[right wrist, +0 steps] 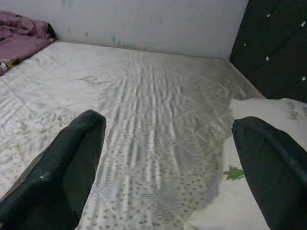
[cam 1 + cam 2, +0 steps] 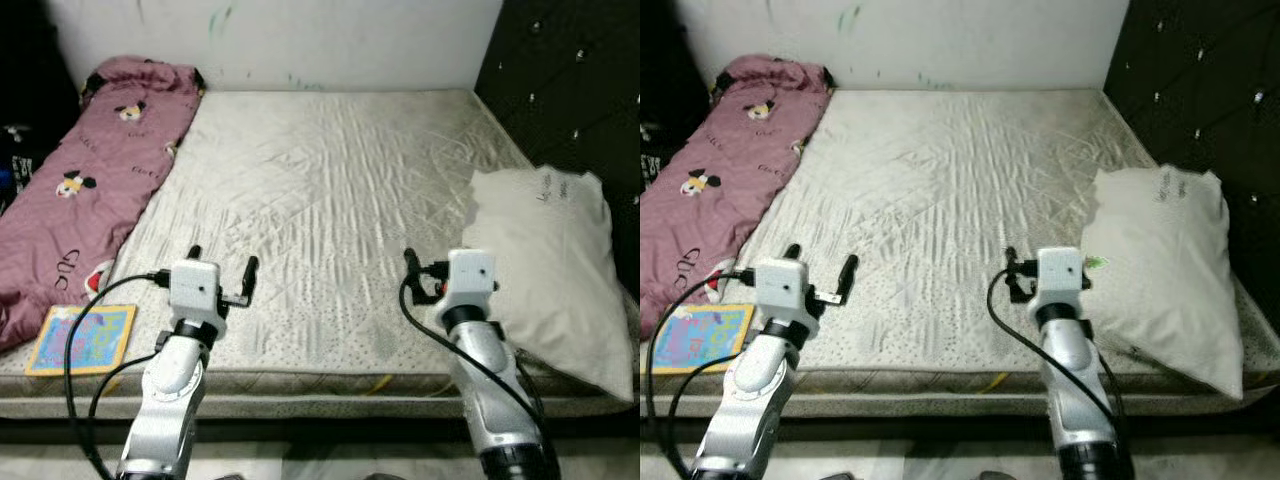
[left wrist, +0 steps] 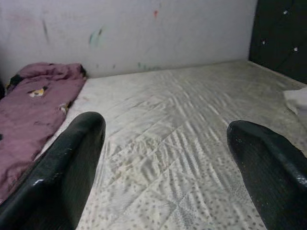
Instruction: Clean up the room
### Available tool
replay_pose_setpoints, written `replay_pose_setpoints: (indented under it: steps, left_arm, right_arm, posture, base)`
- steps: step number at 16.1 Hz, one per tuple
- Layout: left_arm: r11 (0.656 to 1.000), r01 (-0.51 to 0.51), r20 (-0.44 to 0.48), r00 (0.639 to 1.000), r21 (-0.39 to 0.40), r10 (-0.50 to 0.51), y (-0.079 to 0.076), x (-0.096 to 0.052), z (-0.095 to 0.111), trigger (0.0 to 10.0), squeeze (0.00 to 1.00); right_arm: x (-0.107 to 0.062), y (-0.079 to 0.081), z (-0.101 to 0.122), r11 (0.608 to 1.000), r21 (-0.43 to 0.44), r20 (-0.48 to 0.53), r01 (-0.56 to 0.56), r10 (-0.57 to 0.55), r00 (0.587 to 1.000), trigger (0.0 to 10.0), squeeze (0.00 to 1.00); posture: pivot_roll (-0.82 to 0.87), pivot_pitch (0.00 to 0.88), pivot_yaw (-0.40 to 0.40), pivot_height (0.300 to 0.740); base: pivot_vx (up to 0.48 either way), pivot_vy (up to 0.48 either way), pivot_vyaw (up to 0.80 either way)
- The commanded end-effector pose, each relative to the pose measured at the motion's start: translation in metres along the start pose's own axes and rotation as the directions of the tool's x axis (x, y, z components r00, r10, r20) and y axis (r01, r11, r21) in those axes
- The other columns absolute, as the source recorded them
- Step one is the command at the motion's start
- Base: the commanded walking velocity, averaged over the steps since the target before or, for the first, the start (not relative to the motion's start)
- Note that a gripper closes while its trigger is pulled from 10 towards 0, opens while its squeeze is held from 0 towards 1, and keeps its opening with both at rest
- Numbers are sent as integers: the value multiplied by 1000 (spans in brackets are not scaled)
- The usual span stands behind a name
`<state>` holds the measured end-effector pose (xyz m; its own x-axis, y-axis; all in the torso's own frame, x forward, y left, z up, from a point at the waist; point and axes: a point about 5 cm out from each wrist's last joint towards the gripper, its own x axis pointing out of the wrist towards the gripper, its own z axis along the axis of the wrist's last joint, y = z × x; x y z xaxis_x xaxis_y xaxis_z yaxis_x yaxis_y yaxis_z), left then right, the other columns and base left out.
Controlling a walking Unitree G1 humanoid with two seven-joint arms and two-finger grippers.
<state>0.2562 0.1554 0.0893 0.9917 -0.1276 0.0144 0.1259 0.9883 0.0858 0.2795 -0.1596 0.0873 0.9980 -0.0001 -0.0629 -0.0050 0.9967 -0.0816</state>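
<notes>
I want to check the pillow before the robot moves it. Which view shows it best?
The left eye view: the whole white pillow lies at the bed's right edge by the headboard. The right eye view shows it whole too. The right wrist view catches its near part, the left wrist view just a corner.

— What does the room show?
— A bare quilted mattress (image 2: 330, 190), stained grey in patches, runs up to a pale wall (image 2: 300, 40) flecked with green and red marks.

— And on the right side?
— A black tufted headboard (image 2: 570, 90), studded with small shiny buttons, stands along the mattress's edge.

— The light?
— Even and soft, the far left corner in deep shadow.
</notes>
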Motion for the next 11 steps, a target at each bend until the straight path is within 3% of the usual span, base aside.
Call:
replay_pose_setpoints:
  steps: [1, 9, 11]
  left_arm:
    - [1000, -3, 1, 1000, 3, 3, 2, 0, 1, 10000, 0]
    - [1000, -1, 6, 1000, 4, 1, 0, 2, 1, 10000, 0]
    - [1000, 2, 10, 1000, -17, -2, 0, 2, 2, 10000, 0]
  right_arm:
    - [1, 4, 1, 1000, -1, 5, -16, 16, 1000, 10000, 0]
    - [3, 5, 0, 999, -18, 7, -29, 29, 1000, 10000, 0]
    - [4, 5, 0, 999, -20, 7, -30, 30, 1000, 10000, 0]
  posture:
    - [7, 0, 10, 740]
    - [5, 0, 3, 740]
    - [6, 0, 1, 740]
  base:
    - [0, -439, 0]
    - [0, -393, 0]
    - [0, -122, 0]
